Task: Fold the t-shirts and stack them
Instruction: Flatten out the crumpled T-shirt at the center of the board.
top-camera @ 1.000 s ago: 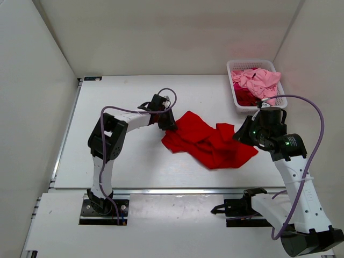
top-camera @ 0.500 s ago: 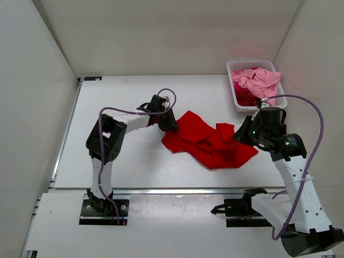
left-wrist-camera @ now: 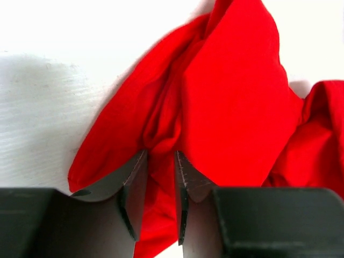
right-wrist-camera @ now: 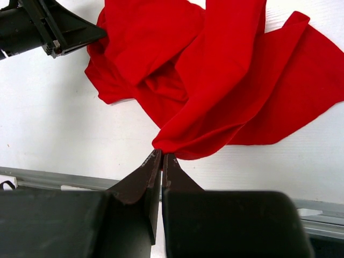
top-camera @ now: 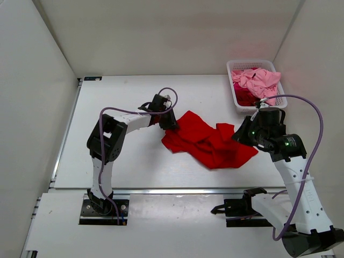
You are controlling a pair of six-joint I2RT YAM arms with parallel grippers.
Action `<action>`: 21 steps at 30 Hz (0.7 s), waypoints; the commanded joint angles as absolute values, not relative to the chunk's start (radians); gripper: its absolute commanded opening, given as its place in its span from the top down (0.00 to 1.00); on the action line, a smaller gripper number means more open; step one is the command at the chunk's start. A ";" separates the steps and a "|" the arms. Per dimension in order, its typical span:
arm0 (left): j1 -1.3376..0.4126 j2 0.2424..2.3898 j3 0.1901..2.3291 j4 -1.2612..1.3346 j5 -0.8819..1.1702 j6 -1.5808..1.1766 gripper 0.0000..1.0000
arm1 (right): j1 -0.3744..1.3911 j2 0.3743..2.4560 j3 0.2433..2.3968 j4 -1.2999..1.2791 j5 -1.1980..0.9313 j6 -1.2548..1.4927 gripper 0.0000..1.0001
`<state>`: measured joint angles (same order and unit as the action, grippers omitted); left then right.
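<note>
The red shirt point(top-camera: 207, 141) lies crumpled in the middle of the worktop point(top-camera: 123, 161). The left gripper point(left-wrist-camera: 160, 156) is closing on a bunched fold at its far-left edge, jaws narrow. The right gripper point(right-wrist-camera: 161, 156) clamps its right edge. I'd draw both apart evenly, slightly raised, to spread it flat.

Crumpled red t-shirt point(top-camera: 207, 141) centrally; bunched light pink t-shirt point(top-camera: 259, 80) far right

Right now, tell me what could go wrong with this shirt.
1. The right tool grips only a thin tip of the shirt, so it may slip out under a pull.
2. The left tool is closing on a bunched fold, so spreading from here could leave layers twisted instead of flat.
</note>
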<state>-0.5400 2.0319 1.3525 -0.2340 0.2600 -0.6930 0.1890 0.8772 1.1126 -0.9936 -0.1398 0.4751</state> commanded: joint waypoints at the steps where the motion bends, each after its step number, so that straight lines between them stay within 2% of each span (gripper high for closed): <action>1: -0.546 2.014 1.379 -0.219 0.207 -0.686 0.65 | 0.184 0.859 1.121 -0.969 -0.143 0.474 1.00; 8: -0.563 2.009 1.376 -0.213 0.167 -0.681 0.77 | 0.179 0.861 1.117 -0.968 -0.153 0.466 1.00; 12: -0.558 1.994 1.393 -0.233 0.158 -0.686 0.99 | 0.175 0.864 1.134 -0.971 -0.152 0.463 1.00; 16: -0.528 1.879 1.353 -0.284 0.158 -0.738 1.00 | 0.161 0.874 1.173 -1.002 -0.127 0.419 1.00; 21: -0.486 1.617 1.246 -0.374 0.146 -0.781 1.00 | 0.094 0.896 1.218 -1.008 -0.153 0.342 1.00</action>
